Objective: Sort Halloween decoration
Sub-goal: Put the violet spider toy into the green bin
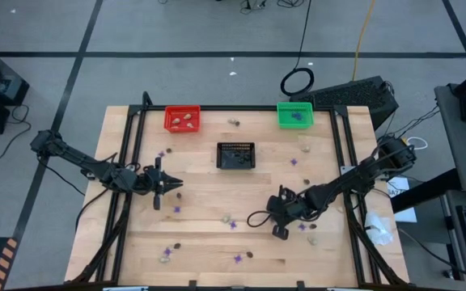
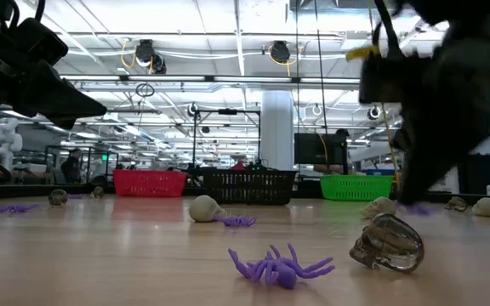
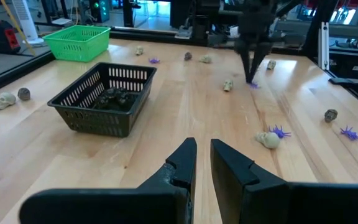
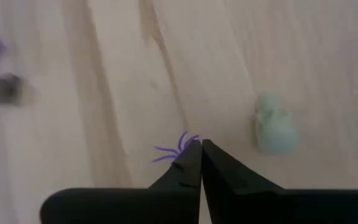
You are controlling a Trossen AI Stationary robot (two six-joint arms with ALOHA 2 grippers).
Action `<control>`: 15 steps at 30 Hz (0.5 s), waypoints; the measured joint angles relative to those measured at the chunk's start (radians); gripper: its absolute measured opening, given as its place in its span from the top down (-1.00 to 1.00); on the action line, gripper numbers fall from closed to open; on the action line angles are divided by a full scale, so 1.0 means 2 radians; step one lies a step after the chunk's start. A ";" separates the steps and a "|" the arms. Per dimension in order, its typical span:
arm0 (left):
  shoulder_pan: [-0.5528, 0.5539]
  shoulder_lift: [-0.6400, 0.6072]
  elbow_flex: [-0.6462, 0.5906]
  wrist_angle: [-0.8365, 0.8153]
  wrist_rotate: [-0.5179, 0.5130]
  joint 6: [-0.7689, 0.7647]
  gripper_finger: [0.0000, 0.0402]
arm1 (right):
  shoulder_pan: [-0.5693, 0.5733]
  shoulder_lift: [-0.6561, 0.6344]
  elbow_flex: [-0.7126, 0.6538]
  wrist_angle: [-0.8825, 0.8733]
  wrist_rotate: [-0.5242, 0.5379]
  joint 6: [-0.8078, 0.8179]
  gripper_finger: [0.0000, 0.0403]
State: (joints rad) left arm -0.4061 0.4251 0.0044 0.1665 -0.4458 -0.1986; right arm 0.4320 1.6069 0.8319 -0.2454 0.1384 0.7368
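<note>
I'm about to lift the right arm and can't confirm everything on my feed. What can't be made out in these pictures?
- Purple spider at the right tool: right wrist view, the shut fingers cover its body, so a firm hold is unclear.
- Black basket contents: left wrist view, dark pieces too small to count.
- Green basket contents: high view, too small to count.
- Right tool's tip: low view, the arm is a dark blur.
</note>
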 joint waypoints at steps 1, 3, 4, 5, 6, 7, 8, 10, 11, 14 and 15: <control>0.000 0.000 0.000 0.000 0.000 0.000 0.79 | 0.000 -0.003 0.015 -0.021 0.007 -0.003 1.00; 0.000 0.000 0.000 0.000 0.000 0.000 0.79 | 0.000 -0.008 0.043 -0.073 0.023 -0.009 1.00; 0.000 0.000 0.000 0.000 0.000 0.000 0.79 | 0.000 -0.007 0.057 -0.098 0.032 -0.012 1.00; 0.000 0.000 0.000 0.000 0.000 0.000 0.79 | -0.001 -0.007 0.073 -0.123 0.040 -0.016 1.00; 0.000 0.000 0.000 0.000 0.000 0.000 0.79 | -0.001 -0.008 0.087 -0.146 0.050 -0.021 1.00; 0.000 0.000 0.000 0.000 0.000 0.000 0.79 | -0.001 -0.010 0.102 -0.168 0.059 -0.024 1.00; 0.000 0.000 0.000 0.000 0.000 0.000 0.79 | -0.003 -0.012 0.118 -0.190 0.072 -0.028 1.00; 0.000 0.000 0.000 0.000 0.000 0.000 0.79 | -0.008 -0.017 0.148 -0.236 0.107 -0.031 1.00; 0.000 0.000 0.000 0.000 0.000 0.000 0.79 | -0.011 -0.019 0.162 -0.259 0.125 -0.033 1.00; 0.000 0.000 0.000 0.000 0.000 0.000 0.79 | -0.030 -0.025 0.199 -0.317 0.166 -0.058 1.00; 0.000 0.000 0.000 0.000 0.000 0.000 0.79 | -0.039 -0.028 0.209 -0.330 0.174 -0.068 1.00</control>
State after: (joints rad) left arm -0.4061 0.4251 0.0044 0.1666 -0.4458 -0.1986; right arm 0.3547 1.5512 1.2499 -0.9053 0.4864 0.6010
